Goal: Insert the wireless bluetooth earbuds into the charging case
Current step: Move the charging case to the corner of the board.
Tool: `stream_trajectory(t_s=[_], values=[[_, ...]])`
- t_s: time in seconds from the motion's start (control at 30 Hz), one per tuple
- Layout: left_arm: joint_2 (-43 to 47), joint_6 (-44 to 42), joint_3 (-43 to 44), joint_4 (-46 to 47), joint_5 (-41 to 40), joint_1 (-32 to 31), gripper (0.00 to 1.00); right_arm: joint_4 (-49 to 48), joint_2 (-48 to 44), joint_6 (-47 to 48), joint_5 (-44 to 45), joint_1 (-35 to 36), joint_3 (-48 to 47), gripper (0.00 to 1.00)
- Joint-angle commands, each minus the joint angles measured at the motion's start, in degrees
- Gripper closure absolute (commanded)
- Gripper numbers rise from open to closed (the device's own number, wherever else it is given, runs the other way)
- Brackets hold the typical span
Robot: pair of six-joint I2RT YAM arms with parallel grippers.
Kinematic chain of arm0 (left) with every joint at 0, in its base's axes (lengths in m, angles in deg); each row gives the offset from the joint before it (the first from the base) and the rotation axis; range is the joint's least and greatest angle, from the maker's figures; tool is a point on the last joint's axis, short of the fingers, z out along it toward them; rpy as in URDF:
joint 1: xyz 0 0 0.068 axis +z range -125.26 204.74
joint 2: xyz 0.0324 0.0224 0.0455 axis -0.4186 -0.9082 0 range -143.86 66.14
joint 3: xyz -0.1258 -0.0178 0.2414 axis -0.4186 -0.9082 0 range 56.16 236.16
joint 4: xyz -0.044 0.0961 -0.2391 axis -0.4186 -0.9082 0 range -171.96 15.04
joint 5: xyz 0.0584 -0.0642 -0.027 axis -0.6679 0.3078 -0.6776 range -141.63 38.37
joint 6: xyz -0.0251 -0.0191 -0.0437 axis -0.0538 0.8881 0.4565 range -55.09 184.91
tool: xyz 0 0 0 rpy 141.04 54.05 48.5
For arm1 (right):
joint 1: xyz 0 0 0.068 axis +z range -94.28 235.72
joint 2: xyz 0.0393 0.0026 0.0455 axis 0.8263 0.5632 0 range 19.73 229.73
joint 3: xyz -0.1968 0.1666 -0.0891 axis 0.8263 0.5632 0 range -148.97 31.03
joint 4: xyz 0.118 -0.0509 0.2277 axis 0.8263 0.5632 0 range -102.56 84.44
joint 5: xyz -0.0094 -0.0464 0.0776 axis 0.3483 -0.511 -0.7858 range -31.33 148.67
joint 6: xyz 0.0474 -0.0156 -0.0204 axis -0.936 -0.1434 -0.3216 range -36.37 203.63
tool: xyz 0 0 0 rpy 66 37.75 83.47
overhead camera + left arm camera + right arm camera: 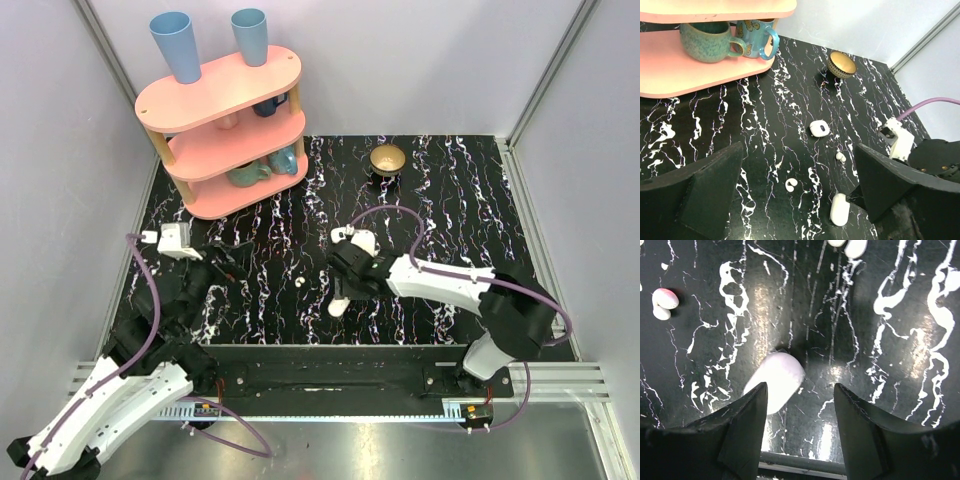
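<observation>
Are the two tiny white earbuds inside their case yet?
Out. Both tiny glossy white earbuds lie bare on the black marbled table, apart from the white oval case.

earbud (664, 299): glossy plastic | table (900, 405): polished, marbled | bowl (842, 64): perhaps metal

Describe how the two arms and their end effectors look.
The left arm and right arm have white shells, black joints and looping purple cables. The left end effector and right end effector each carry two matte black wedge-shaped fingers.
</observation>
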Motion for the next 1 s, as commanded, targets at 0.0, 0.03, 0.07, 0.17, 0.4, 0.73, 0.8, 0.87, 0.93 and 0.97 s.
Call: stream_trajectory(t_s=[0.0, 0.03, 0.07, 0.17, 0.4, 0.73, 0.8, 0.87, 0.93, 0.97], values=[[-5.07, -4.76, 4.11, 4.48, 2.55, -0.09, 0.03, -0.66, -5.56, -2.21, -1.19, -0.84, 3.1, 0.38], [-5.87, -5.29, 4.29, 5.27, 2.91, -0.09, 0.03, -0.57, -6.78, -2.3, -1.2, -0.84, 3.63, 0.39], [-6.92, -6.07, 4.3, 5.71, 3.17, -0.09, 0.03, -0.49, -7.32, -2.3, -1.46, -1.36, 4.25, 0.39], [-9.65, -7.22, 4.64, 7.82, 3.7, -0.09, 0.03, -0.13, -10.48, -0.73, -0.85, -2.41, 4.78, 0.39], [-11.68, -11.09, 4.82, 12.22, 3.0, -0.18, 0.03, -4.09, -9.0, 4.73, -5.94, -8.48, 0.48, 0.38], [-10.09, -12.76, 1.31, 17.14, -1.74, -0.09, 0.02, -7.34, 0.05, 6.84, -11.04, -8.57, -3.13, 0.38], [-10.18, -13.64, 0.69, 18.19, -2.54, -0.09, 0.02, -7.43, 0.67, 7.02, -11.74, -8.57, -3.04, 0.38], [-10.62, -14.43, 0.6, 18.81, -2.63, -0.18, 0.02, -7.43, 1.9, 7.1, -12.18, -8.57, -3.13, 0.38], [-11.76, -15.04, 0.87, 18.9, -2.36, -0.09, 0.02, -7.52, 2.95, 7.19, -12.79, -8.57, -3.13, 0.38], [-12.29, -15.05, 1.3, 18.81, -2.19, -0.09, 0.02, -7.78, 3.39, 7.11, -13.58, -8.57, -2.96, 0.38]])
